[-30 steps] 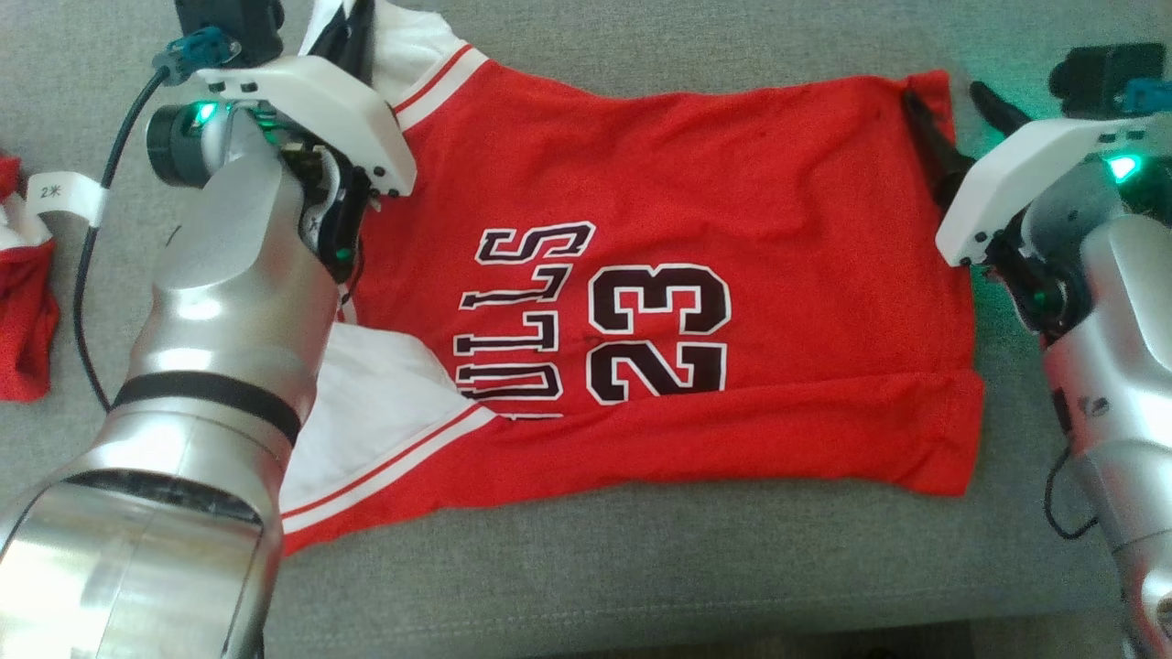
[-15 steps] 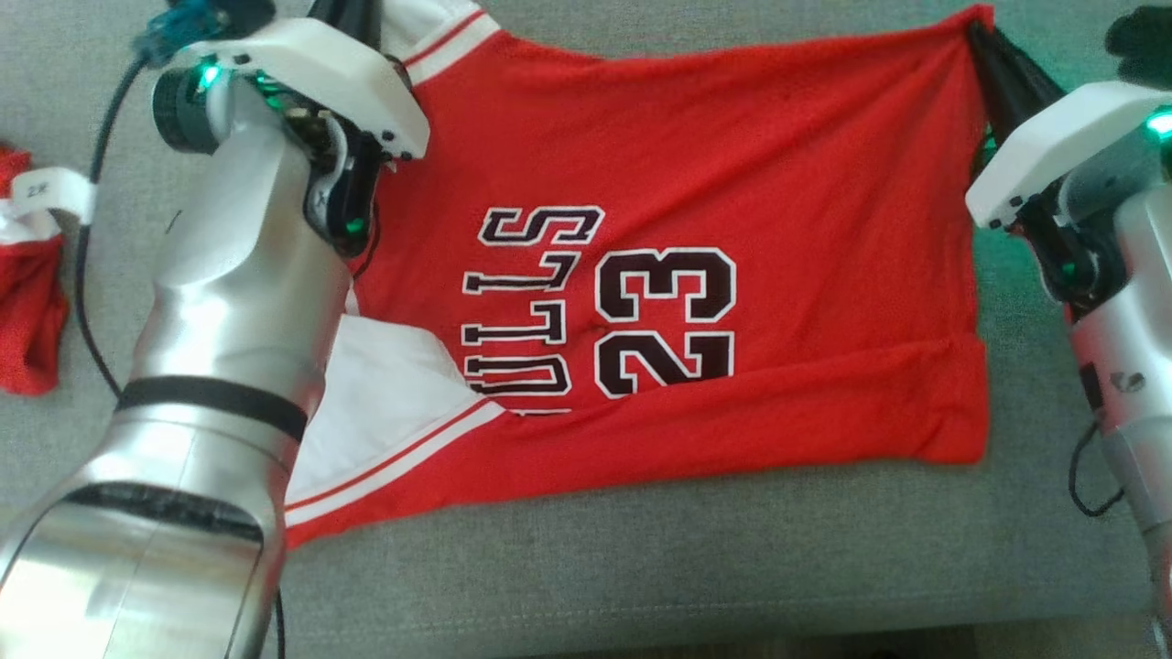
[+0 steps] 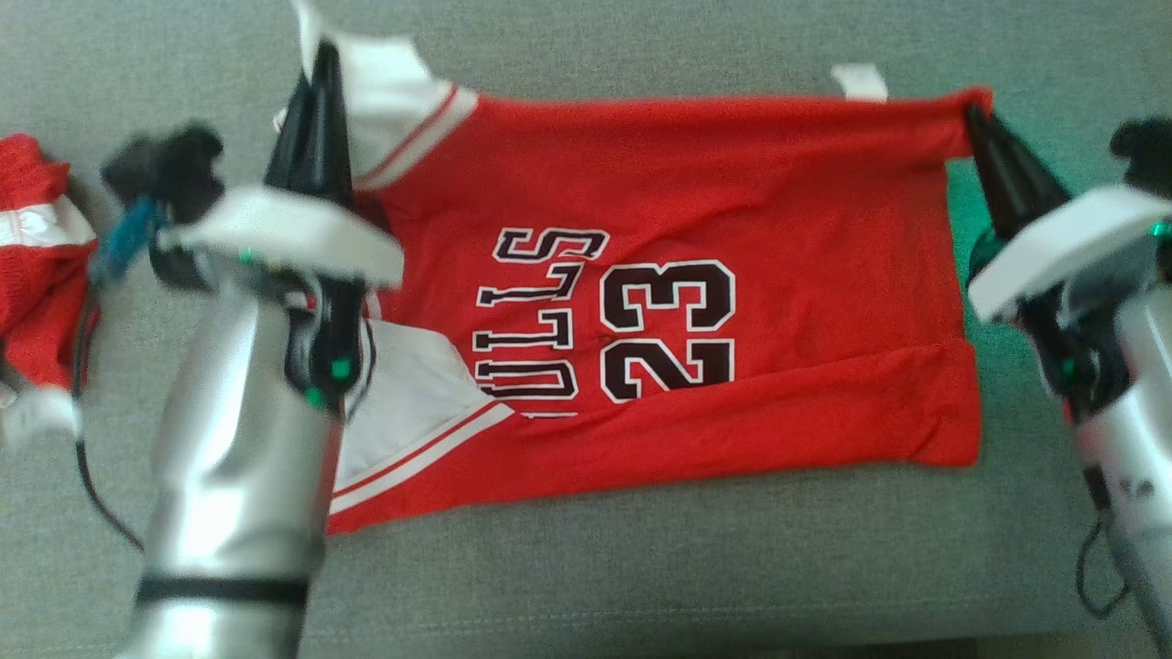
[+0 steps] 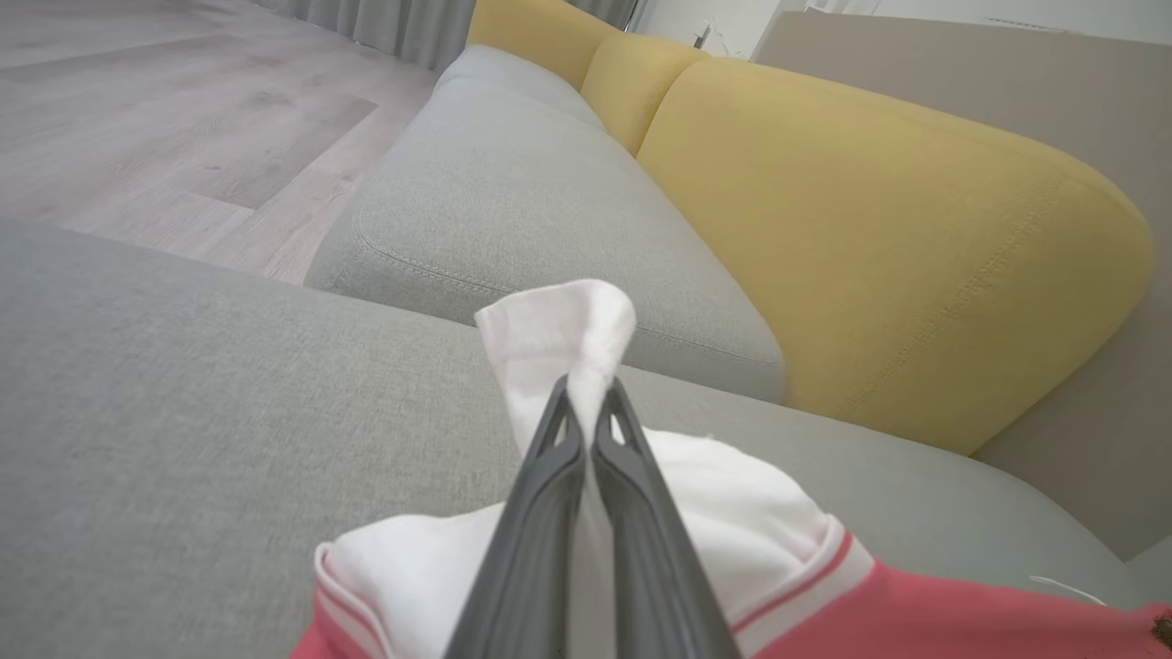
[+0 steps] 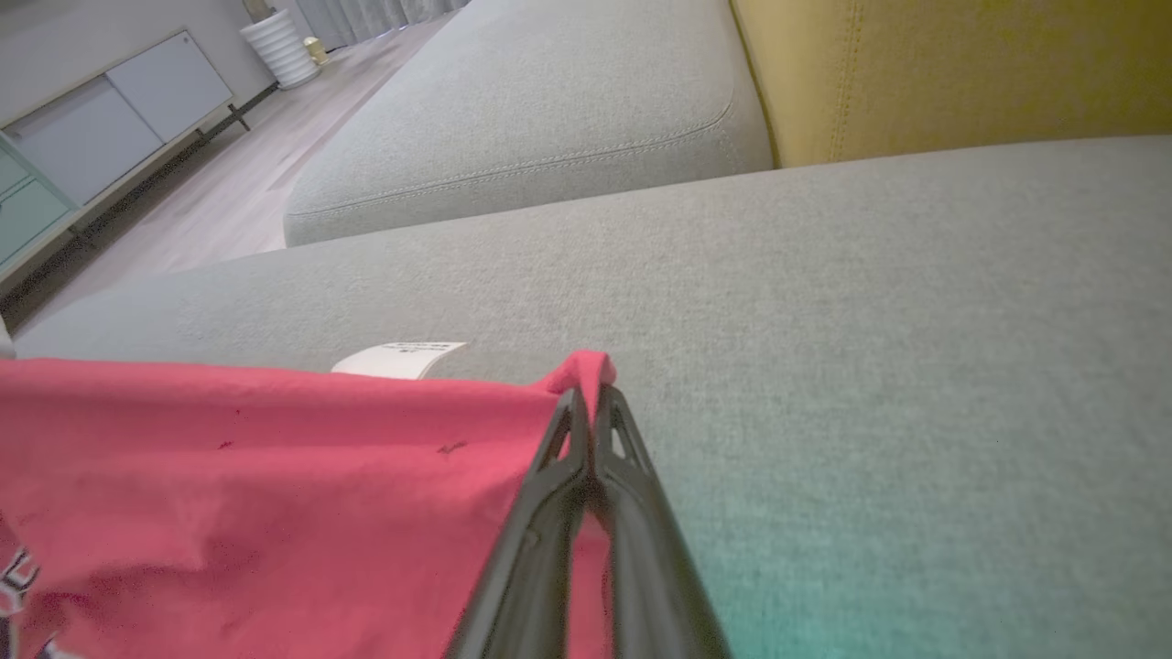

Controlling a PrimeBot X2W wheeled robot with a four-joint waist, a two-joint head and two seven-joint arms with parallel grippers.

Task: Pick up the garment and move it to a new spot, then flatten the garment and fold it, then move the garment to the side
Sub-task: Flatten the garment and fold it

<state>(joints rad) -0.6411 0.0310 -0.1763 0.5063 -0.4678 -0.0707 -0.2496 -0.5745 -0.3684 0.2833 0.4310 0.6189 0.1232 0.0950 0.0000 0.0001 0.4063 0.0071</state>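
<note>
Head view: your jersey lies spread on the grey sofa, number side up, with its far edge stretched taut between the two arms. Left gripper is pinched on the white corner at the sleeve end. Right gripper has the far red corner, just beside the label. Another red cloth sits well apart on the left.

Left wrist view: jaws are clamped tight with white fabric poking out past the tips, so that grip looks solid.

Right wrist view: jaws are closed on a small nub of red hem, not much cloth in there.

I'd say you're at the start of the fold, both far corners in hand. The next move calls for lifting them together and carrying them evenly toward the near edge. Watch the tension or that right corner could slip
</note>
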